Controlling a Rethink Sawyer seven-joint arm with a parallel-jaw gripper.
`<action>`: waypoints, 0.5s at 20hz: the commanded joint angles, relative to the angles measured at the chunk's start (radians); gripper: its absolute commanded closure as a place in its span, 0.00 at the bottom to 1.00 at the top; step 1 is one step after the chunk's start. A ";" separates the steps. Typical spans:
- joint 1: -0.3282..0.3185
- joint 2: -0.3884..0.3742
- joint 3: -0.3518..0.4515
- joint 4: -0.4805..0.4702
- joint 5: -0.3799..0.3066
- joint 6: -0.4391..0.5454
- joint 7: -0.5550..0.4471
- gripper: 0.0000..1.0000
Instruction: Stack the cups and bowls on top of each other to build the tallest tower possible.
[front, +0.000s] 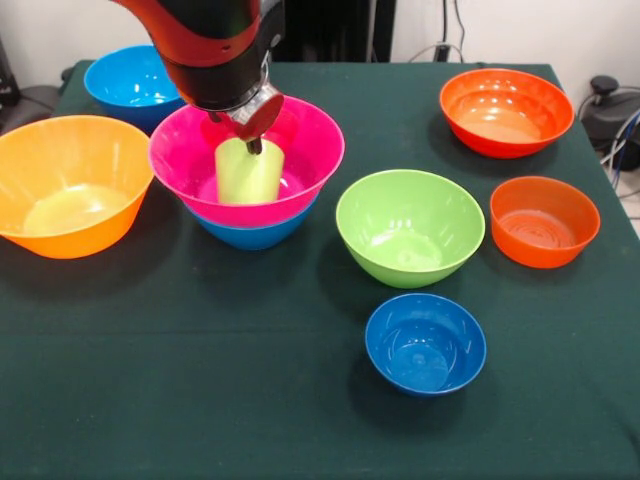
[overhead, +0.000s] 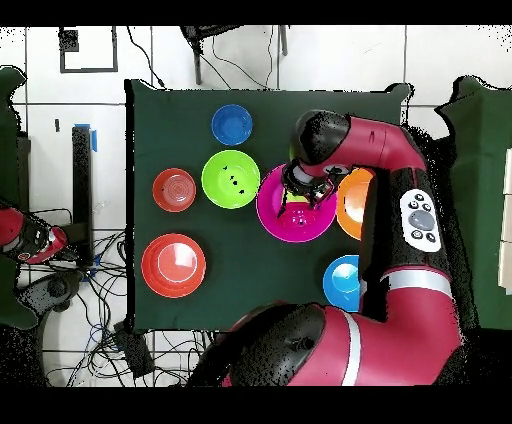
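Note:
The tower is a large pink bowl (front: 312, 150) nested on a medium blue bowl (front: 255, 235) at the table's back left. The lime-green cup (front: 245, 178) stands upright inside the pink bowl. My gripper (front: 255, 135) hangs tilted over the cup, right at its top. In the overhead view the gripper (overhead: 298, 190) covers the middle of the pink bowl (overhead: 272, 215) and hides part of the cup. The green bowl (front: 410, 225) (overhead: 230, 178), the small reddish bowl (front: 543, 222) (overhead: 174, 189) and the small blue bowl (front: 425, 342) (overhead: 231, 124) stand loose.
A large orange bowl (front: 70, 185) (overhead: 350, 205) touches the pink bowl's left side. Another blue bowl (front: 130, 85) (overhead: 340, 282) stands behind it. A wide red-orange bowl (front: 505, 110) (overhead: 173, 264) is at the back right. The arm (overhead: 400, 200) reaches over the orange bowl.

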 joint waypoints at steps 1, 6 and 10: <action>-0.021 0.075 0.095 0.035 -0.059 -0.063 -0.269 0.00; -0.027 0.107 0.106 0.026 -0.056 -0.080 -0.264 0.00; -0.033 0.123 0.116 0.022 -0.056 -0.096 -0.264 0.00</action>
